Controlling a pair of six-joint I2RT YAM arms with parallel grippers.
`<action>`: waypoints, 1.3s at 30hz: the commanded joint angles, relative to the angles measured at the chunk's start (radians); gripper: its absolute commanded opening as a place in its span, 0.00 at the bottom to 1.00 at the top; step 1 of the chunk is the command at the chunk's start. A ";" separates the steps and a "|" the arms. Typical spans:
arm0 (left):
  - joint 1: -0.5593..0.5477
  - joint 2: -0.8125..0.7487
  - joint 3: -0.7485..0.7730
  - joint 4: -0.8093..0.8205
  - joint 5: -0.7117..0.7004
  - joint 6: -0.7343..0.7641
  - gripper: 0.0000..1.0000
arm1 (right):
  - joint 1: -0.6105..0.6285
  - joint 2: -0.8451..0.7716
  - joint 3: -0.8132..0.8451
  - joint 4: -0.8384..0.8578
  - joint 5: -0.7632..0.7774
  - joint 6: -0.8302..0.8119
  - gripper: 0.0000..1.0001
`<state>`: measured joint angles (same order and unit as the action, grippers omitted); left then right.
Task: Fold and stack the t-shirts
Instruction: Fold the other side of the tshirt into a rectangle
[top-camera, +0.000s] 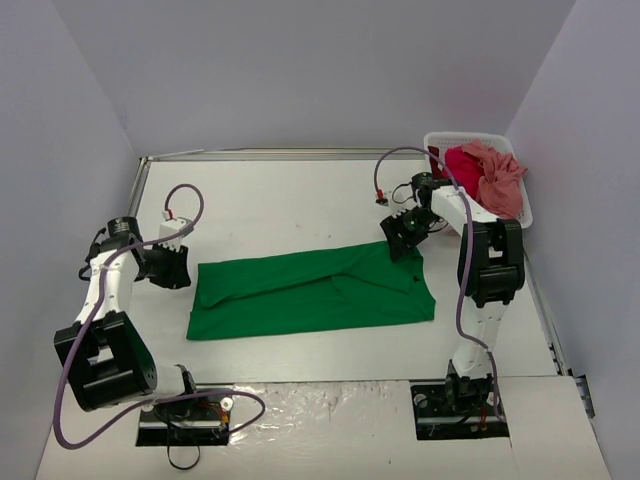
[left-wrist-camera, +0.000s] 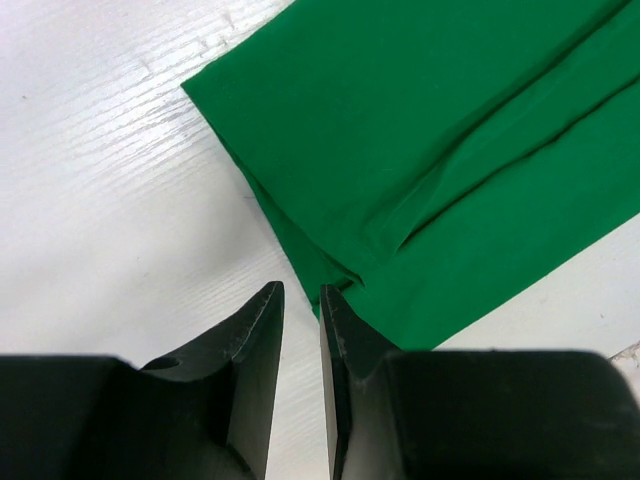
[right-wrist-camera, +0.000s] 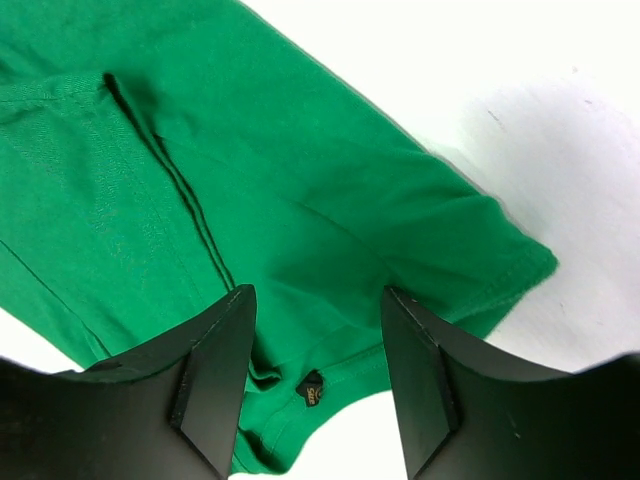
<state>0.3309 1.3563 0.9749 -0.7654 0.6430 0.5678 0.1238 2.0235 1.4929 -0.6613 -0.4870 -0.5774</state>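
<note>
A bright green t-shirt (top-camera: 310, 290) lies folded into a long band across the middle of the white table. My left gripper (top-camera: 172, 268) hovers just off its left end. In the left wrist view the cloth's corner (left-wrist-camera: 450, 130) lies ahead of the left gripper (left-wrist-camera: 300, 290), whose jaws stand a narrow gap apart with bare table between them. My right gripper (top-camera: 405, 238) is over the shirt's far right end. It is open (right-wrist-camera: 318, 295), and the green collar area (right-wrist-camera: 300, 150) with a small black label (right-wrist-camera: 311, 388) lies below the wide-apart jaws. A crimson t-shirt (top-camera: 462, 162) and a salmon pink t-shirt (top-camera: 500, 180) are heaped in the basket.
A white slatted basket (top-camera: 526, 216) stands at the back right corner, close behind my right arm. Grey walls close off the table on three sides. A metal rail (top-camera: 260, 154) runs along the far edge.
</note>
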 joint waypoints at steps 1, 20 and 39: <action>0.011 -0.066 -0.002 0.000 -0.019 -0.006 0.21 | -0.003 0.004 0.021 -0.037 -0.045 -0.024 0.49; 0.011 -0.174 -0.035 0.026 -0.078 -0.031 0.21 | 0.019 -0.036 -0.036 -0.152 -0.202 -0.144 0.45; 0.010 -0.195 -0.053 0.038 -0.089 -0.031 0.21 | 0.069 0.018 -0.060 -0.179 -0.214 -0.168 0.42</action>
<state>0.3344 1.1908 0.9157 -0.7334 0.5529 0.5419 0.1852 2.0441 1.4338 -0.7795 -0.6659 -0.7345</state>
